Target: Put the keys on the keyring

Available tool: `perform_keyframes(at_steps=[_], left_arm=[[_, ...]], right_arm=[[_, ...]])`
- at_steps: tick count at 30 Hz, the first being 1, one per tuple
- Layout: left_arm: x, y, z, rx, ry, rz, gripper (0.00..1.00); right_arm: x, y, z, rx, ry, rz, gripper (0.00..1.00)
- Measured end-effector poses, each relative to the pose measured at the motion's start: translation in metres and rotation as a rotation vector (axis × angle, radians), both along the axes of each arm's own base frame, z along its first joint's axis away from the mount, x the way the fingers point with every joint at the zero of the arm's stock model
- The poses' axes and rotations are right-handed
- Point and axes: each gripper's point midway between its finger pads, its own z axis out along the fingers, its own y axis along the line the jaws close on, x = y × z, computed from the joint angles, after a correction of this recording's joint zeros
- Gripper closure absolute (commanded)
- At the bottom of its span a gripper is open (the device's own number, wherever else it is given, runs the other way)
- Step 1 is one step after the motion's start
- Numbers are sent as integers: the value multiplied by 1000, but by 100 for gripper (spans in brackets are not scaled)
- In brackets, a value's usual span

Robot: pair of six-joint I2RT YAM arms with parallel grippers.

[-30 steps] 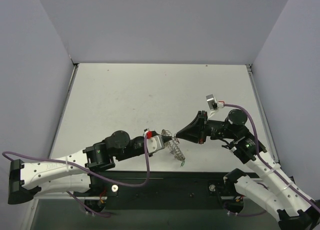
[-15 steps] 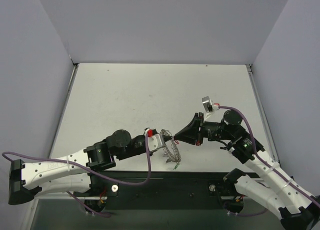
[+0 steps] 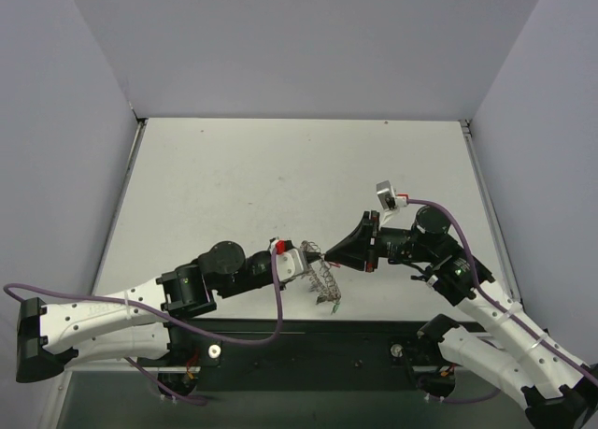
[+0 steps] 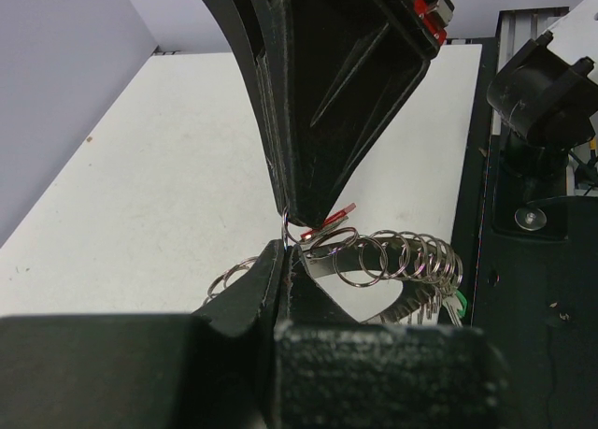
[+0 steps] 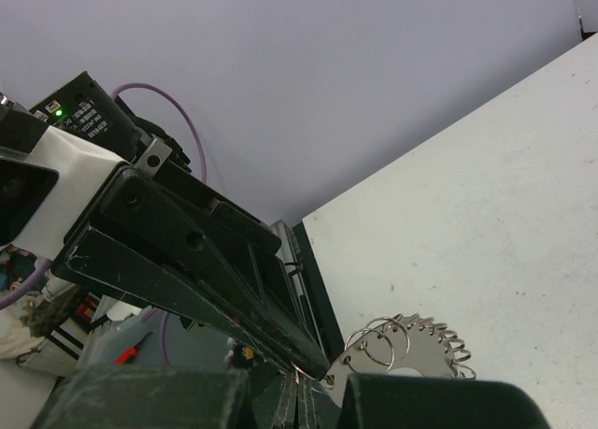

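Observation:
The keyring [image 3: 324, 278], a silvery plate rimmed with many small wire loops, hangs above the table's near edge. My left gripper [image 3: 311, 261] is shut on its rim; in the left wrist view the left gripper [image 4: 287, 261] pinches the keyring [image 4: 411, 256] at its left end. My right gripper [image 3: 329, 257] meets it tip to tip, shut on a thin wire loop at the rim, with a red key [image 4: 341, 214] beside its tips. A green key [image 3: 334, 307] dangles from the ring's low side. In the right wrist view the keyring [image 5: 420, 340] shows beside the left gripper [image 5: 316, 365].
The white table [image 3: 280, 186] stretches behind the grippers, with grey walls on three sides. A black base rail [image 3: 308, 340] runs along the near edge under both arms.
My right gripper has shifted a little left toward the ring, and the ring with its green key has swung slightly. Both grips are unchanged.

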Motion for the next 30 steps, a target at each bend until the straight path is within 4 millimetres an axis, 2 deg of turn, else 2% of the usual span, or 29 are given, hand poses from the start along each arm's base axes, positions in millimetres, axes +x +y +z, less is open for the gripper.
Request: perform_keyframes(at_steps=[30], left_arm=[[-4, 0, -10, 41, 25, -18, 100]], right_arm=[[6, 0, -5, -39, -1, -31, 100]])
